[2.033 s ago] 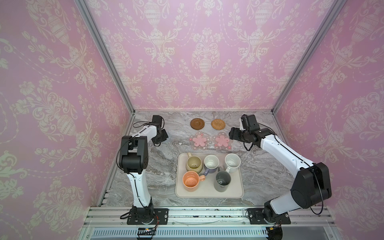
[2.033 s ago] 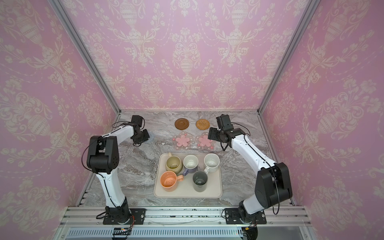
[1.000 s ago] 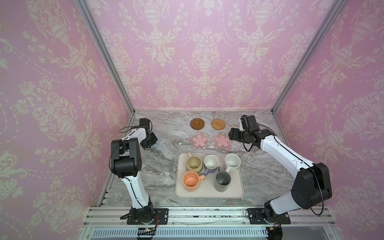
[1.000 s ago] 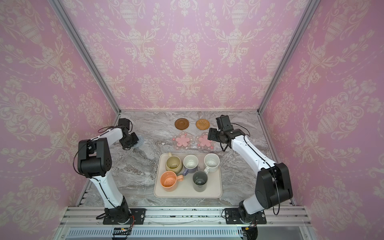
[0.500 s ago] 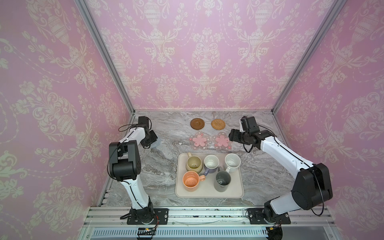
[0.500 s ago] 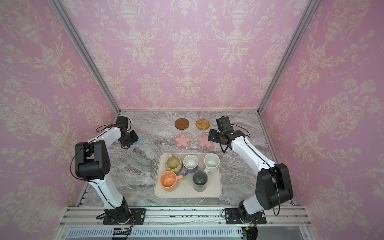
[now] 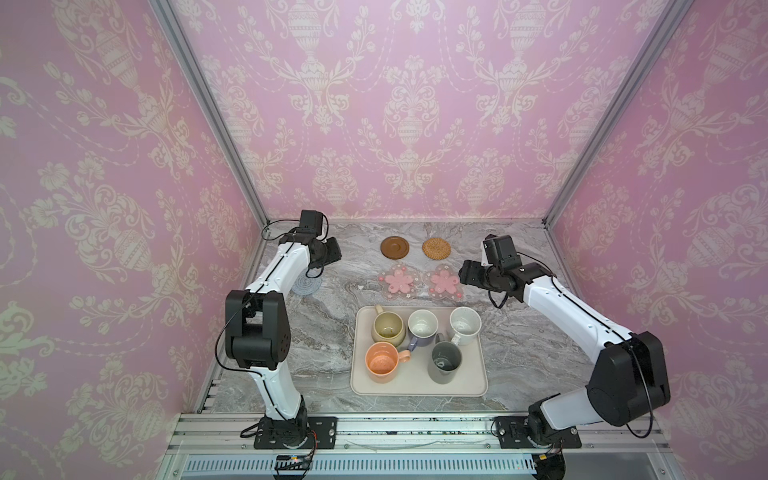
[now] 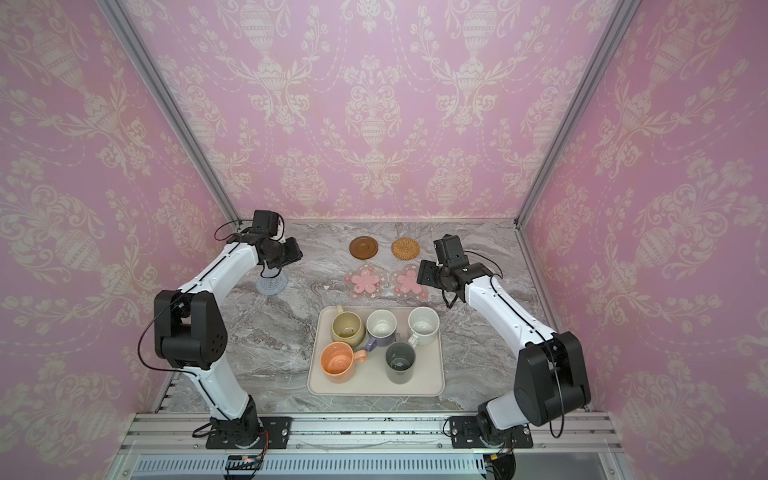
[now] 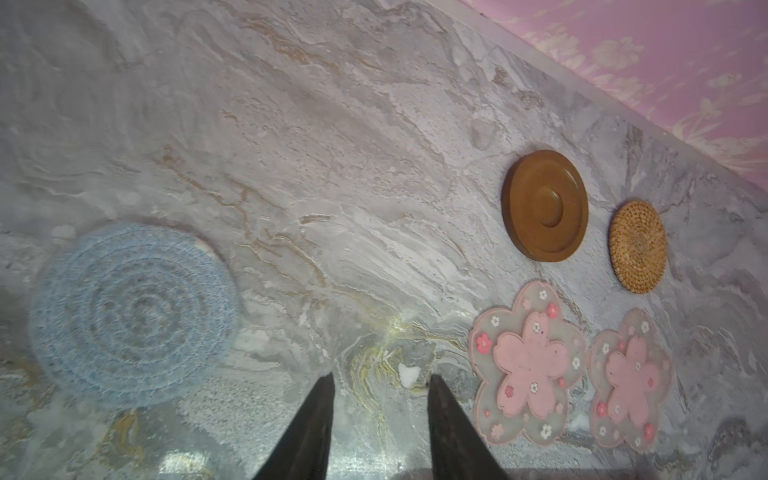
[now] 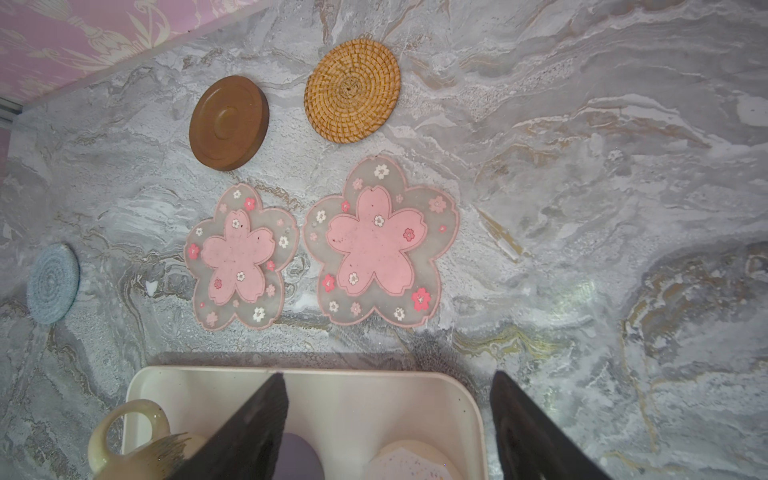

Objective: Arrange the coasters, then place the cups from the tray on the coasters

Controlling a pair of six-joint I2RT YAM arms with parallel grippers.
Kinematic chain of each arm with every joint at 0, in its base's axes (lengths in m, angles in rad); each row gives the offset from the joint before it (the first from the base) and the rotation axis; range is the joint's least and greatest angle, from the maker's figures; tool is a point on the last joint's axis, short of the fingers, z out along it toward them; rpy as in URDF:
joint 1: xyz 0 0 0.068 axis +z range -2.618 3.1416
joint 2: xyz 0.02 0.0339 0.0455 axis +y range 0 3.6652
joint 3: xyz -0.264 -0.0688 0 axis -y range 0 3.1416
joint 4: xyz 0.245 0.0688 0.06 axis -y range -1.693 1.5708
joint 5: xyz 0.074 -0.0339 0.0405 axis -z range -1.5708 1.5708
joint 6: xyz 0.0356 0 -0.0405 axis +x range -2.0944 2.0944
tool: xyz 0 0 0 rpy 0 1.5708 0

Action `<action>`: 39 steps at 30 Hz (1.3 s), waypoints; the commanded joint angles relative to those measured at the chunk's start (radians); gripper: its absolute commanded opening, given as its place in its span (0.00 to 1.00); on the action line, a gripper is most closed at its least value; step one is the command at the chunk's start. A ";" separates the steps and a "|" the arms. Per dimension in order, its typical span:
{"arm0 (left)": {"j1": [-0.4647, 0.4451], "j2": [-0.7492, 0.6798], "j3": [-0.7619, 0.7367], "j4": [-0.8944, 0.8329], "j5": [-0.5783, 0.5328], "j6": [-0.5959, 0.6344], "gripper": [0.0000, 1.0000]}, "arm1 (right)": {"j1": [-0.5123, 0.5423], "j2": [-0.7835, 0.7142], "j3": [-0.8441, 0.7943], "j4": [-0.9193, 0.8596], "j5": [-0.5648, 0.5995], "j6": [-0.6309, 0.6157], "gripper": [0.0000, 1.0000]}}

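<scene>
Showing left gripper (image 9: 380,376), right gripper (image 10: 388,374) spread, empty; cups (image 7: 422,324) crowd your tray (image 7: 415,386), six o'clock of the coasters (image 7: 401,280): grasping one may topple another.

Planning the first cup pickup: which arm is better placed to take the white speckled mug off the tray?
Right, likely. The right gripper hangs open by the far edge of the tray, near the white speckled mug; the left gripper is far left, by the blue-grey coaster.

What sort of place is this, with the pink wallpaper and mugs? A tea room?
Probably a staged robot test booth, not a tea room: wallpaper panels in metal posts box in a marble-look table, two robot arms stand bolted to a rail, and a tray holds mugs.
</scene>
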 commanded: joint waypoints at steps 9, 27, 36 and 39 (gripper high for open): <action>-0.120 0.184 0.149 0.130 0.121 -0.010 0.38 | 0.007 -0.060 -0.014 -0.051 0.066 -0.067 0.78; -0.202 0.412 0.194 0.522 0.228 -0.212 0.35 | 0.008 -0.037 0.020 -0.088 0.096 -0.136 0.79; -0.224 0.511 0.318 0.435 0.198 -0.212 0.35 | 0.008 -0.013 0.023 -0.093 0.106 -0.145 0.79; -0.224 0.545 0.376 0.357 0.167 -0.210 0.34 | 0.008 -0.003 0.025 -0.092 0.104 -0.145 0.79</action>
